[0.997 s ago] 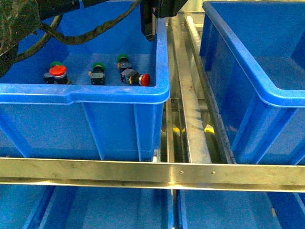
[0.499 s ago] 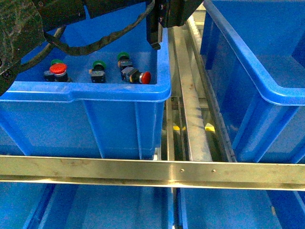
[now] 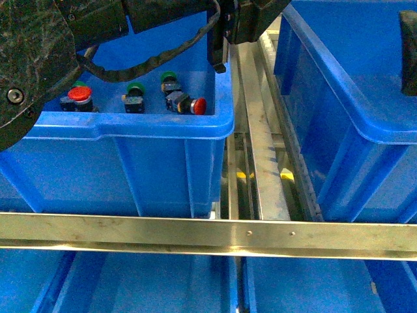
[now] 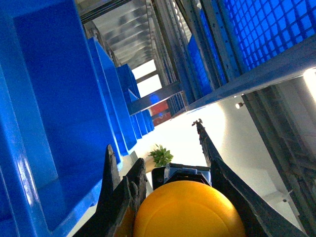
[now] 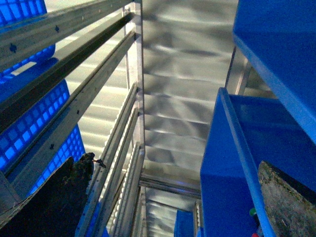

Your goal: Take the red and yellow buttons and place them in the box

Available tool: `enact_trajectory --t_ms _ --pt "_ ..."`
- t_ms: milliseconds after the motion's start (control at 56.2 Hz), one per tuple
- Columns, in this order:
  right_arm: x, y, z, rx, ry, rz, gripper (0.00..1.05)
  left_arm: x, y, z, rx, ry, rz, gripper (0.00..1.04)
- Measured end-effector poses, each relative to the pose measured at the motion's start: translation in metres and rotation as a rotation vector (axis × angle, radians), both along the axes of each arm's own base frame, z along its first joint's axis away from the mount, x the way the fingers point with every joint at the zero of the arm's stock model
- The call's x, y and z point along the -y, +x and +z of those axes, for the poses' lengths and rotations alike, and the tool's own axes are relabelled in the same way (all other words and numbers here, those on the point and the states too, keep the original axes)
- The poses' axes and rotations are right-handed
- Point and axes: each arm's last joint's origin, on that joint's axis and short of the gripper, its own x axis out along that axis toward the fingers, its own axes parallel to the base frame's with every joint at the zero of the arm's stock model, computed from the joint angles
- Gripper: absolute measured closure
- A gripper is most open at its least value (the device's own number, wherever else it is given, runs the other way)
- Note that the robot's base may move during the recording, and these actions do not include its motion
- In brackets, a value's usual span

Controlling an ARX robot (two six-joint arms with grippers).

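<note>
Here, two blue bins sit side by side on a metal rack. The left jaws are closed around the single yellow button, its domed cap filling the gap between them. Below those jaws, the other bin holds two reds: one red button nearly beneath them and a second red button well away. It also holds what look like three green-capped buttons, one half hidden. The box stands beside the left jaws, across a metal rail. The right jaws gape wide, holding nothing. Since a second ago the left jaws have shifted toward the box, and a dark part of the right arm has appeared.
</note>
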Motion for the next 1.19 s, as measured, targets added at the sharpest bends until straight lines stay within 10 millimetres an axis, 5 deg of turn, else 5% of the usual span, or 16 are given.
enact_trajectory --t_ms 481,997,1193 --pt "-0.019 0.001 0.007 0.01 -0.015 0.03 0.06 0.014 0.006 0.0 0.01 -0.01 -0.029 0.73" --pt "-0.019 -0.001 0.008 -0.015 -0.052 0.021 0.06 0.037 0.01 -0.03 -0.063 0.026 -0.045 0.73" --pt "-0.017 -0.001 0.007 -0.037 -0.075 0.012 0.34 0.042 0.011 -0.027 -0.054 0.022 -0.055 0.73"
